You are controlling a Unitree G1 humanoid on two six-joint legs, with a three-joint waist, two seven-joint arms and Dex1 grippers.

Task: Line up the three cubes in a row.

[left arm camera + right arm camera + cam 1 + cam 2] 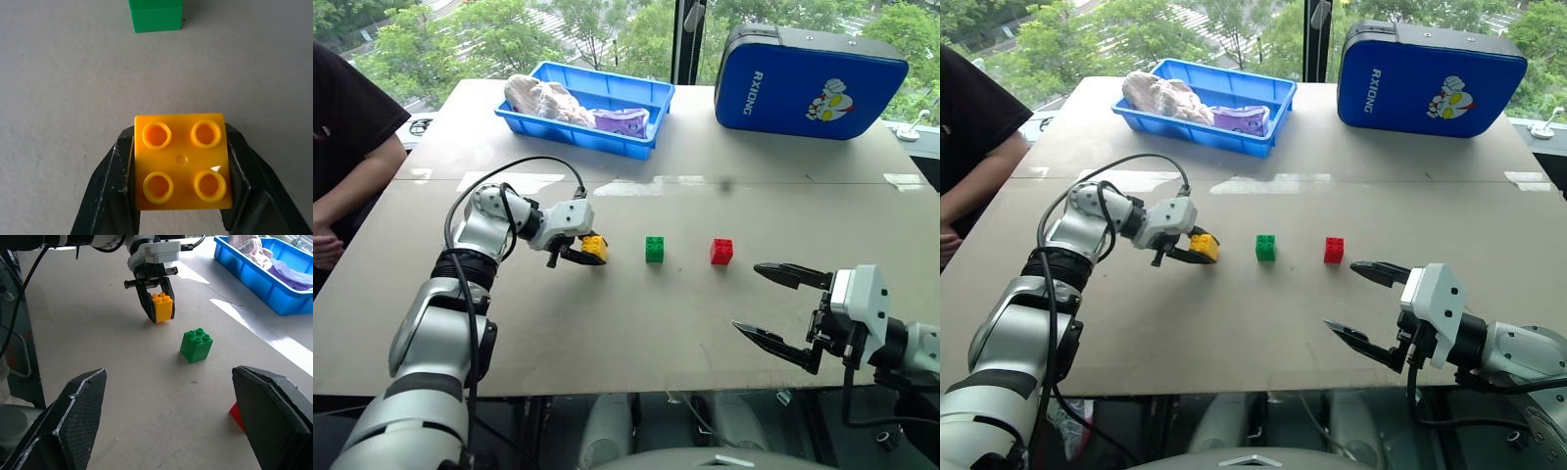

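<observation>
My left gripper is clamped on the yellow brick's 2 smooth sides, left of the green brick; the red brick lies beyond. It looks light, rigid, perhaps touching the table. My right gripper gapes empty.

Tan table w/ green cube, red cube, blue bin, blue case.

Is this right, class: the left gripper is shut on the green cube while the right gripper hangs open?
Not quite. The left gripper is shut on the yellow cube, as the left wrist view shows; the green cube stands free. The right gripper is indeed open.
</observation>
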